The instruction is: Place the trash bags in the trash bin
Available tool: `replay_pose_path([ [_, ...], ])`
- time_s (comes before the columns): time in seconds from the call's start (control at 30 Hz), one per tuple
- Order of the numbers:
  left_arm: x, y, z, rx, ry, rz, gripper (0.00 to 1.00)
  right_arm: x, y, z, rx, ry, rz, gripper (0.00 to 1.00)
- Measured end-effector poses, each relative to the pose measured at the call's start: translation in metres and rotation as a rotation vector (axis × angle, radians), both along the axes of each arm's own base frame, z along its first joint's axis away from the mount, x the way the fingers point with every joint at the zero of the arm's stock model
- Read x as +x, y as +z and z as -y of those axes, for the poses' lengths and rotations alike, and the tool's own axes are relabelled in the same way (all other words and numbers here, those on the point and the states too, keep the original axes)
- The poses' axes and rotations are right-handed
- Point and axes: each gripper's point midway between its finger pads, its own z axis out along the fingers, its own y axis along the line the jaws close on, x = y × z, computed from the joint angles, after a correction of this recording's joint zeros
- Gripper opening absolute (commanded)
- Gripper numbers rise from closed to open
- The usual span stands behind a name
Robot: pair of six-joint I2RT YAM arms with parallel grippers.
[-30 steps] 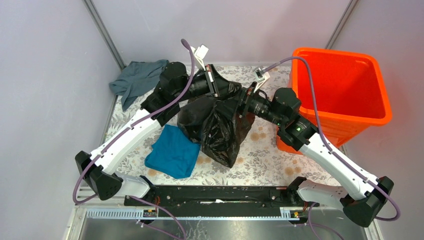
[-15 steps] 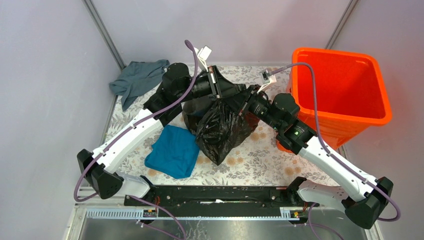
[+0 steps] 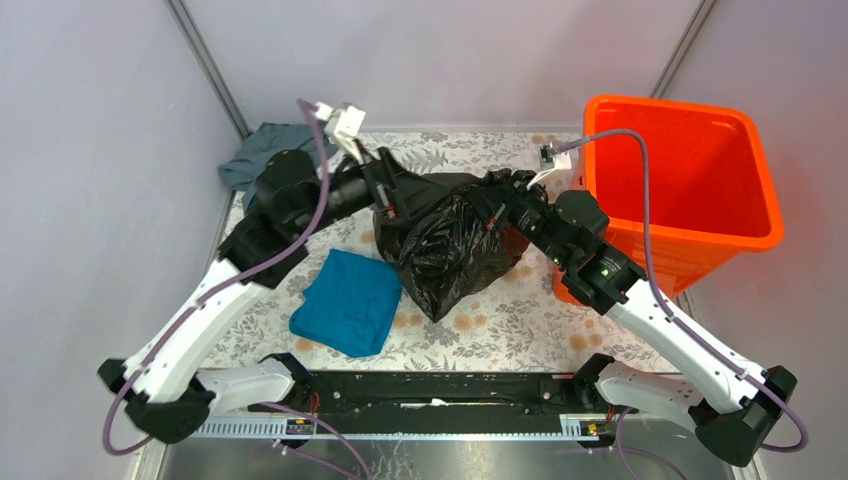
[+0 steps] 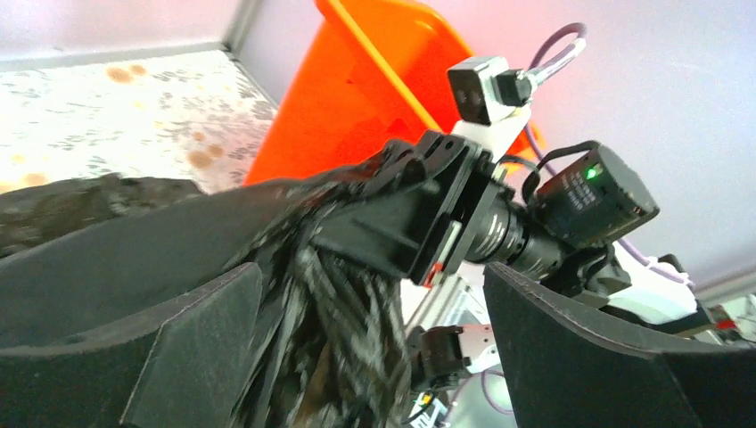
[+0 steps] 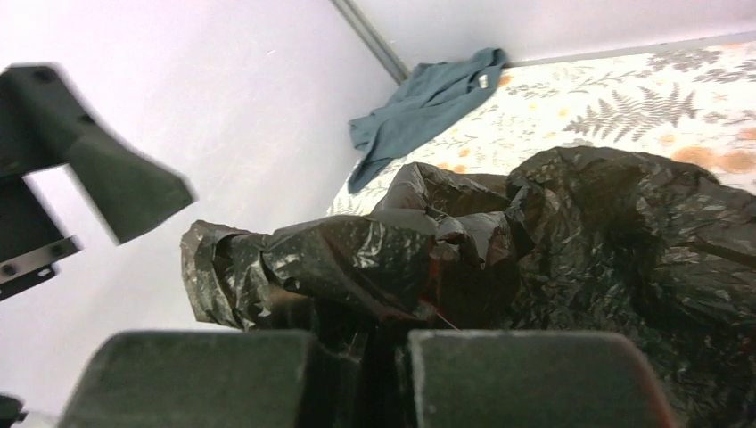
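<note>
right, from above: the black trash bag (image 3: 450,250) hangs above the floral table (image 3: 520,320) between both arms, outside the orange trash bin (image 3: 700,170) standing at the right. the right gripper (image 3: 497,203) bites its top; a blue cloth (image 3: 347,300) lies just left. left wrist: the left gripper (image 4: 370,267) gapes wide, nothing clamped. right wrist: fingers (image 5: 535,374) pinched tight on black plastic, a grey cloth (image 5: 419,107) far back.
</note>
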Motion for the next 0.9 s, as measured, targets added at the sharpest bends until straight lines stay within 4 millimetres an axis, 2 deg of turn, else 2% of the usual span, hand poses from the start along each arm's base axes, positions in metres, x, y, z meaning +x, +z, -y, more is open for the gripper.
replay_pose_path([
  [0.1, -0.01, 0.003, -0.029, 0.024, 0.08, 0.061, 0.99, 0.006, 0.005, 0.008, -0.04, -0.052, 0.004, 0.0],
  [0.17, -0.019, 0.005, -0.047, 0.034, 0.123, 0.1, 0.99, 0.012, 0.023, 0.013, -0.055, -0.09, 0.036, 0.0],
  [0.33, -0.036, 0.009, -0.088, 0.049, 0.228, 0.183, 0.99, 0.028, 0.116, 0.033, -0.032, -0.219, 0.225, 0.0],
  [0.47, -0.033, 0.002, -0.109, 0.093, 0.318, 0.207, 0.99, 0.026, 0.205, 0.056, -0.01, -0.322, 0.417, 0.0],
  [0.57, -0.026, -0.016, -0.111, 0.155, 0.342, 0.187, 0.99, 0.007, 0.274, 0.085, 0.036, -0.4, 0.574, 0.0],
  [0.6, -0.023, -0.024, -0.11, 0.177, 0.343, 0.175, 0.99, -0.001, 0.29, 0.095, 0.051, -0.422, 0.616, 0.0],
  [0.67, -0.017, -0.038, -0.105, 0.222, 0.339, 0.149, 0.99, -0.027, 0.328, 0.124, 0.095, -0.481, 0.725, 0.0],
  [0.77, -0.011, -0.051, -0.099, 0.26, 0.33, 0.119, 0.99, -0.068, 0.366, 0.168, 0.15, -0.566, 0.856, 0.0],
  [0.9, -0.006, -0.063, -0.089, 0.287, 0.297, 0.092, 0.99, -0.117, 0.396, 0.225, 0.187, -0.708, 0.992, 0.0],
])
